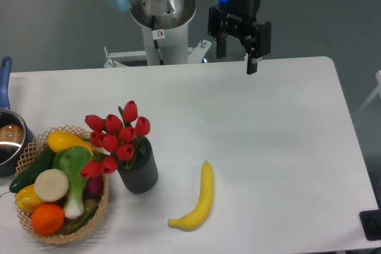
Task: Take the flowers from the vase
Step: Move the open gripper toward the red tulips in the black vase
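While the arm hung at the far edge, a banana [195, 204] lay nearest on the table [268, 135], right of the vase [139, 173]. Flowers [116, 134] stood in the vase, blooms leaning left over the basket [36, 147] of vegetables a small gap from it. A pot [9, 138] sat at the left edge. Farthest back, the gripper [237, 57] hovered well apart from the flowers, fingers spread, holding nothing.
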Robot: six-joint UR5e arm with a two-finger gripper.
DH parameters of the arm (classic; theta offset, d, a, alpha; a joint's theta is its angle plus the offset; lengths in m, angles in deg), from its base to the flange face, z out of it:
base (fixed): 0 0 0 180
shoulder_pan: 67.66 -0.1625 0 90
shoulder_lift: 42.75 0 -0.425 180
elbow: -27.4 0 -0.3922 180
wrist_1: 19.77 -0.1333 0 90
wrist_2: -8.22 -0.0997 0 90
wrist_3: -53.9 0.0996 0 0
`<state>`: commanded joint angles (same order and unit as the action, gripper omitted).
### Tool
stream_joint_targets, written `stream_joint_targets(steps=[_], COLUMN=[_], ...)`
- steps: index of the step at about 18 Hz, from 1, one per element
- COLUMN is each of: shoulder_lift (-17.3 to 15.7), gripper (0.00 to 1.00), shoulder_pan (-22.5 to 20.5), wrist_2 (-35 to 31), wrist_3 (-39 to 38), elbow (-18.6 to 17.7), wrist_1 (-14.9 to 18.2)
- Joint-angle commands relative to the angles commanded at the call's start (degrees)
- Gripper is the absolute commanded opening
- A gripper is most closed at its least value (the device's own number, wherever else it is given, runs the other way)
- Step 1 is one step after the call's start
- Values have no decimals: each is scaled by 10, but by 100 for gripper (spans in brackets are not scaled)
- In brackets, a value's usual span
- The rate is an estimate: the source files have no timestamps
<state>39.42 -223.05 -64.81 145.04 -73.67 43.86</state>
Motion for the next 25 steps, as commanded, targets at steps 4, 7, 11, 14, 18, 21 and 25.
stream_joint_targets(steps=[4,7,11,14,18,21,25], shoulder_lift=[-6,-17,-16,-15,-18,-21,-27], gripper=[100,100,100,100,100,100,100], shoulder_pan=[2,5,2,1,4,6,10], wrist_2=[2,2,30,54,54,55,69], wrist_3=[0,-5,-4,-7,-8,-8,-40], elbow=[-15,-41,-59,-73,-84,-98,-117], wrist_1=[-3,-34,-41,-42,-46,-46,-40])
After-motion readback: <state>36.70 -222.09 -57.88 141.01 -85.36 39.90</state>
